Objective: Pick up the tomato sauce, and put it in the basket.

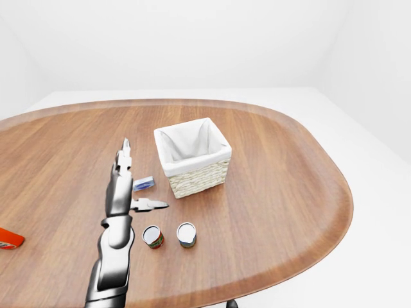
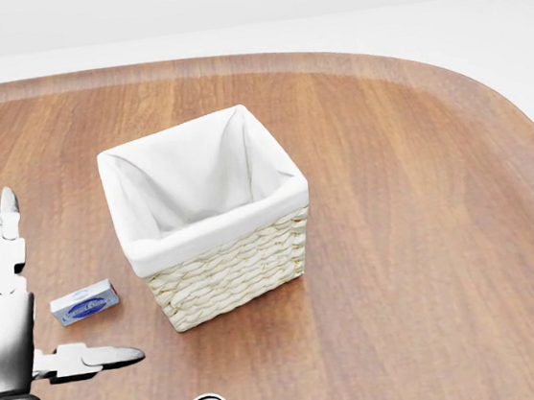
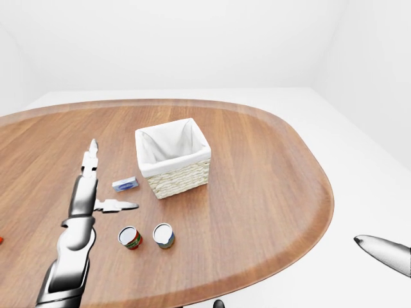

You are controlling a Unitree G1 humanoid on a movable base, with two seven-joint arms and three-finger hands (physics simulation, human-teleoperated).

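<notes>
The tomato sauce can [image 1: 153,237], with a red and green label and a white lid, stands upright on the wooden table [image 1: 276,173] near the bottom of the left-eye view. The wicker basket [image 2: 216,220] with a white cloth lining sits up and to the right of it, with nothing showing inside. My left hand [image 1: 141,178] is raised over the table left of the basket and above the can in the picture. Its fingers are spread and hold nothing. Only a silver tip of my right hand [image 3: 384,253] shows, off the table's right edge.
A second can [image 1: 186,234] with a blue and yellow label stands just right of the tomato sauce. A small blue and white box [image 2: 86,303] lies left of the basket. An orange-red thing [image 1: 8,239] lies at the table's far left.
</notes>
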